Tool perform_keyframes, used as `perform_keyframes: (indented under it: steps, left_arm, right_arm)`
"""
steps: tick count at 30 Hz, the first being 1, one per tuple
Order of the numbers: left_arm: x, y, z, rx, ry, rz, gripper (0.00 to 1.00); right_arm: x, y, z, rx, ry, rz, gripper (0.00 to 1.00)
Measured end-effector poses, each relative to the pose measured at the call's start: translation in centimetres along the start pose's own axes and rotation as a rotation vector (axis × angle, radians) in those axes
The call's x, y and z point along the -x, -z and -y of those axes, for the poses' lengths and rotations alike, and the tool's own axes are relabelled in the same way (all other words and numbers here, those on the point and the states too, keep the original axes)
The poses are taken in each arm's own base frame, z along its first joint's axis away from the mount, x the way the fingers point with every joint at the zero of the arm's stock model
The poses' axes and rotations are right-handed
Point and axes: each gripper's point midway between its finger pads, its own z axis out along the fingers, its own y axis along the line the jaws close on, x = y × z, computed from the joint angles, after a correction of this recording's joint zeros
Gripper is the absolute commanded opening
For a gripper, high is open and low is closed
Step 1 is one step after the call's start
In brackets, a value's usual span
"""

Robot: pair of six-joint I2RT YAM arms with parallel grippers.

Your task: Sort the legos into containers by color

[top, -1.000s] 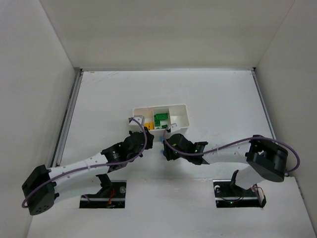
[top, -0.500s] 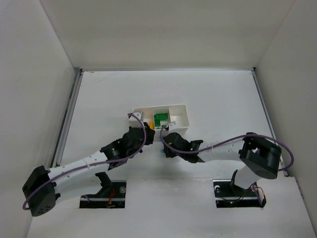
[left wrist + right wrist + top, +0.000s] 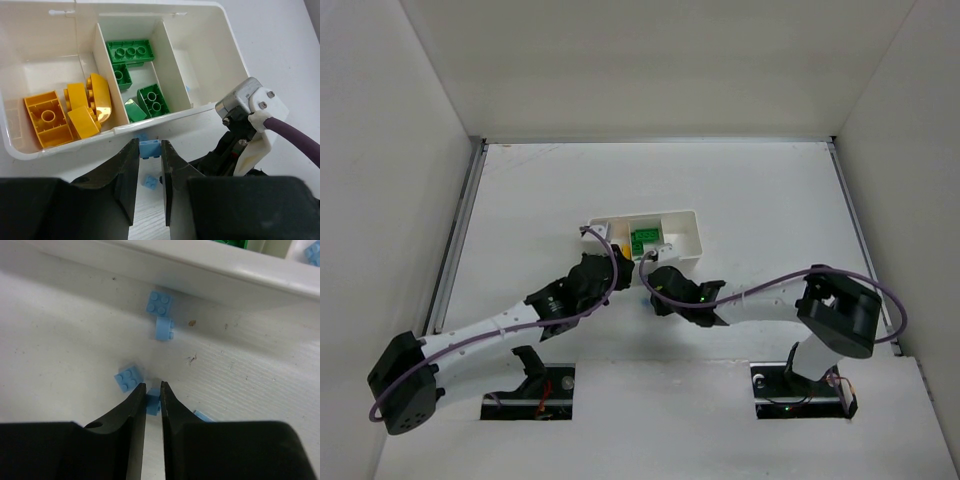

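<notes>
The white tray (image 3: 688, 232) lies mid-table. In the left wrist view its left compartment (image 3: 30, 75) holds yellow-orange bricks (image 3: 70, 110), the middle one holds green bricks (image 3: 131, 51), and the right one (image 3: 200, 55) looks bare. My left gripper (image 3: 150, 146) is shut on a light blue brick (image 3: 150, 149) just above the tray's near wall. Another blue brick (image 3: 148, 181) lies on the table below it. My right gripper (image 3: 153, 386) is shut on a light blue brick (image 3: 153, 403) at table level. Loose blue bricks (image 3: 159, 302) (image 3: 164, 328) (image 3: 128, 377) lie beside the tray wall (image 3: 225, 275).
Both grippers (image 3: 620, 266) (image 3: 648, 287) sit close together at the tray's near side, the right wrist (image 3: 250, 107) just right of my left fingers. A further blue brick (image 3: 202, 415) lies partly behind my right finger. White walls enclose the table.
My left gripper has moved a little forward toward the tray's near wall. My right gripper has closed on a light blue brick. The tray has not moved.
</notes>
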Motion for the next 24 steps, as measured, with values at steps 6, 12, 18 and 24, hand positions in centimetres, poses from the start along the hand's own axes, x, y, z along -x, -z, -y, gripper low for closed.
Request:
perform_keyframes:
  steps: [6, 12, 18, 24]
  left_arm:
    - [0.9, -0.5, 0.5, -0.009, 0.016, 0.019, 0.16]
    - [1.7, -2.4, 3.1, -0.053, 0.015, 0.017, 0.16]
    - [2.3, -6.0, 6.6, -0.105, -0.016, 0.005, 0.16]
    - [1.5, -10.2, 8.3, -0.110, -0.064, -0.025, 0.24]
  right_arm:
    - [0.6, 1.9, 0.5, 0.024, -0.024, 0.032, 0.18]
    - [2.6, 5.3, 1.0, 0.082, -0.082, 0.119, 0.18]
    - [4.5, 8.0, 3.4, 0.098, -0.167, 0.210, 0.18]
    - [5.4, 9.3, 4.9, 0.093, -0.212, 0.251, 0.18]
